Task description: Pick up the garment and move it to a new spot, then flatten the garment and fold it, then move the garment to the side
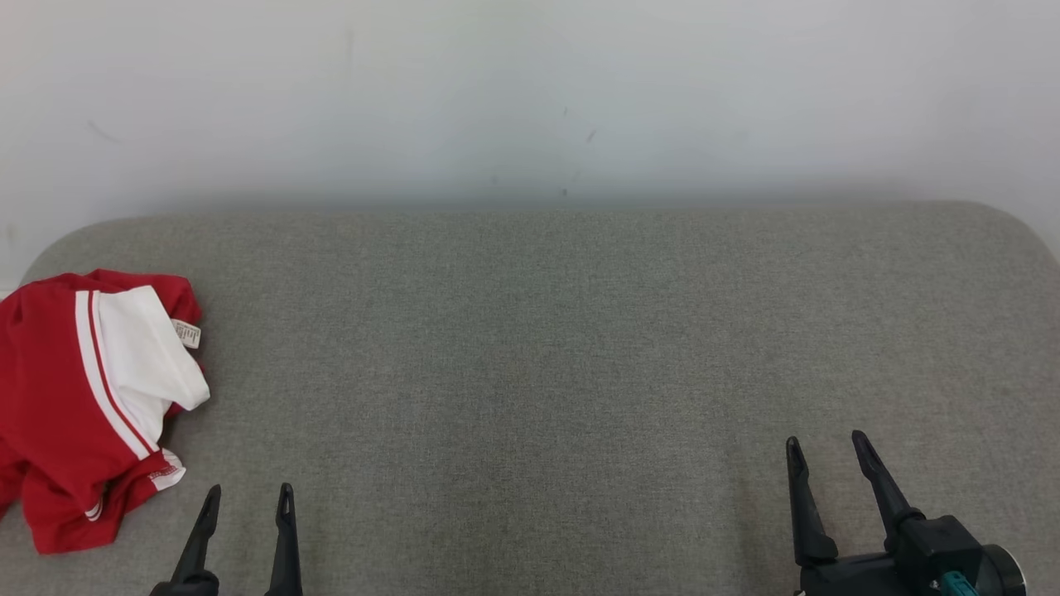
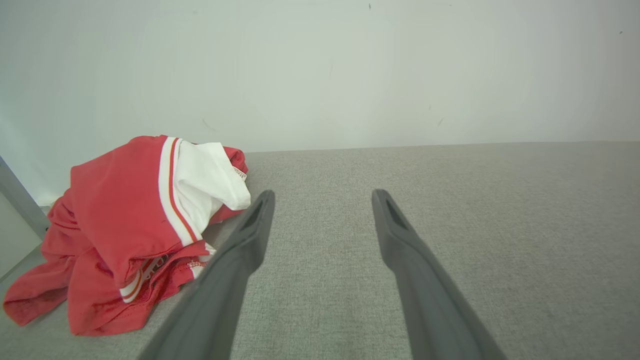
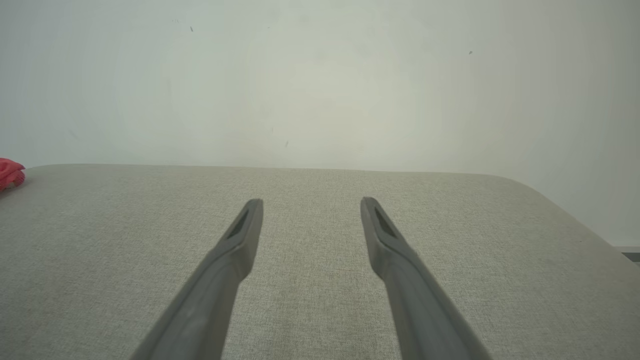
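Garment lies bunched at the table's left edge — left end effector and right end effector both spread wide, empty

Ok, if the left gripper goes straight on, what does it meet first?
Looks free across the padded surface until the wall; depth is unclear, and the left gripper might graze the garment.

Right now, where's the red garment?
The garment lies crumpled at the head view's far left, on the grey surface, just left of the left gripper.
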Robot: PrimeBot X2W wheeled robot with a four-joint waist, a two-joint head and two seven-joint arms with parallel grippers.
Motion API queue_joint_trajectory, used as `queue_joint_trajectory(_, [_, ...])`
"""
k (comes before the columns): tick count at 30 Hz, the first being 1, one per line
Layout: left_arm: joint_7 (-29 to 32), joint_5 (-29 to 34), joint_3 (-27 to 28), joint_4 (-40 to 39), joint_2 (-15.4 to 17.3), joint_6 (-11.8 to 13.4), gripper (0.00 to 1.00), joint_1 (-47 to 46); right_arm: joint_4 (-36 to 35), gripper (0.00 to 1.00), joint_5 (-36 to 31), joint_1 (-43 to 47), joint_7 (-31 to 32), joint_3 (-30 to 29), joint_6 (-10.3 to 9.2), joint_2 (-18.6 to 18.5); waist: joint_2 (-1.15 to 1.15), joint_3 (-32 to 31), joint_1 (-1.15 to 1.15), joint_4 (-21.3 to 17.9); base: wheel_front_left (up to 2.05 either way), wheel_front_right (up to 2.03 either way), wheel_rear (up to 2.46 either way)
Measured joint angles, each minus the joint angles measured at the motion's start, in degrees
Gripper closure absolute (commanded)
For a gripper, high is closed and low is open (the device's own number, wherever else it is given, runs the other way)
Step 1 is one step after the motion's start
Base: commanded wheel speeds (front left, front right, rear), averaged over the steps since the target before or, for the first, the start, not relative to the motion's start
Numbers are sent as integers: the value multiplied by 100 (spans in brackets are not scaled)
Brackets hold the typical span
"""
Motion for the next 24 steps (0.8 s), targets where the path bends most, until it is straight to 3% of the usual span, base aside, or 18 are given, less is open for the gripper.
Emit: queue_joint_trajectory(24, [0,-9,89,75,-46,-62,0,-3,56,0,341,3,0,-18,0,0,0,5,0,19,0,0,0])
